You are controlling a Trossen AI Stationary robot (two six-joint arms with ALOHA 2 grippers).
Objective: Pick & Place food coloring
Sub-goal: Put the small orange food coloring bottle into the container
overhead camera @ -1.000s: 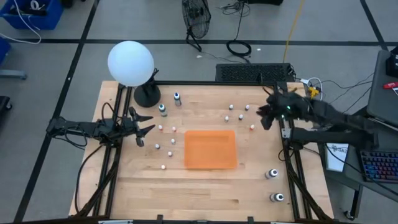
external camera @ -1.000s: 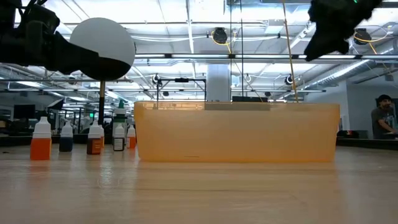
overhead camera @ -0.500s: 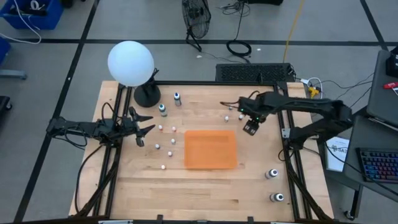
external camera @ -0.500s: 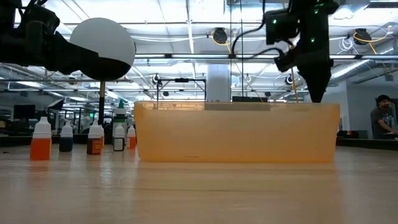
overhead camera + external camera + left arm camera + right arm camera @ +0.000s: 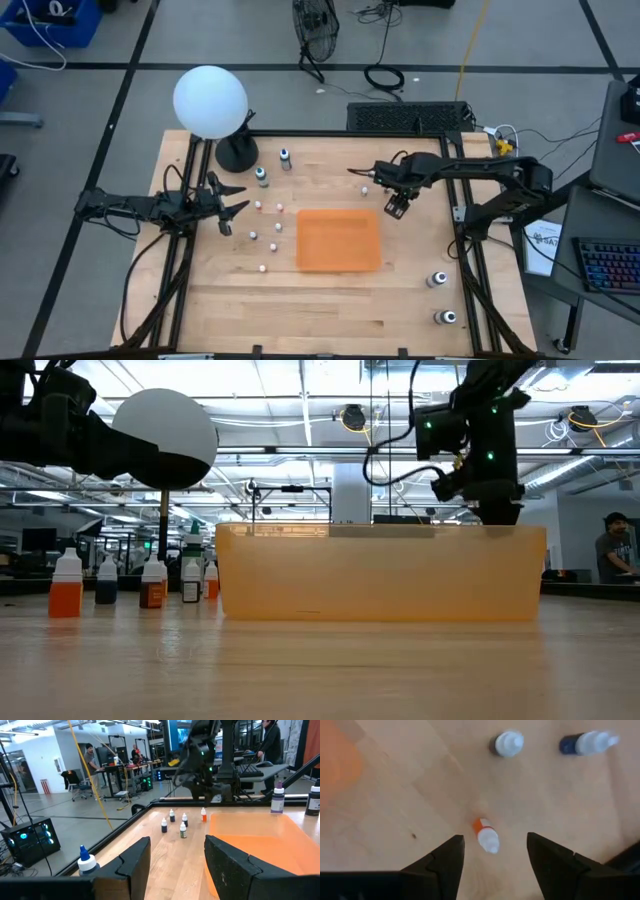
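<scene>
The food coloring bottles stand upright on their bases, scattered over the table: a group left of the orange tray [image 5: 338, 240], such as one [image 5: 262, 177], and a group beyond it, such as one [image 5: 371, 172]. My right gripper [image 5: 395, 207] points down by the tray's far right corner, open. In the right wrist view an orange bottle with a white cap [image 5: 486, 836] stands below, between the open fingers of my right gripper [image 5: 495, 852], untouched. My left gripper [image 5: 228, 205] waits open at the table's left side, level, facing the tray [image 5: 250, 835].
A white globe on a black base [image 5: 210, 102] stands at the far left corner. Two larger bottles [image 5: 437, 280] [image 5: 447, 318] stand near the right edge. In the low view the tray [image 5: 380, 575] hides my right gripper's fingers. People are in the room beyond.
My right gripper has swung from the table's right edge toward the left and come down, tipping to point at the table, and now stands over the orange bottle by the tray's far right corner. The bottles and tray have stayed in place.
</scene>
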